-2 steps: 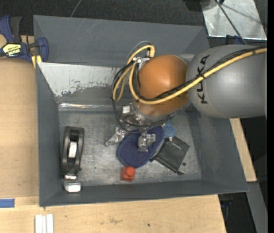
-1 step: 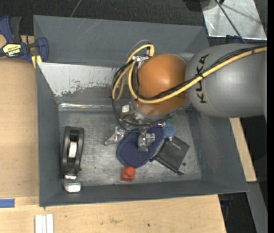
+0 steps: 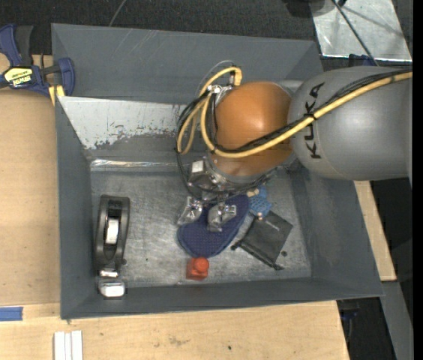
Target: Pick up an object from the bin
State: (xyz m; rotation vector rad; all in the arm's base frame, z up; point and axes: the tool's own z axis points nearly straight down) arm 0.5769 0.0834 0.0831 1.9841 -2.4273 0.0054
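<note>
My gripper hangs low in the middle of the bin, its two metal fingertips apart and nothing between them. Right under the tips lies a dark blue flat rounded piece. A small red block sits just in front of that piece, near the front wall. To the right of the gripper lies a black square wallet-like thing, and a light blue piece peeks out beside the fingers.
A black tape dispenser with a white roll lies along the left side of the bin floor, well away from the gripper. The arm and its orange cover hang over the bin's back right part.
</note>
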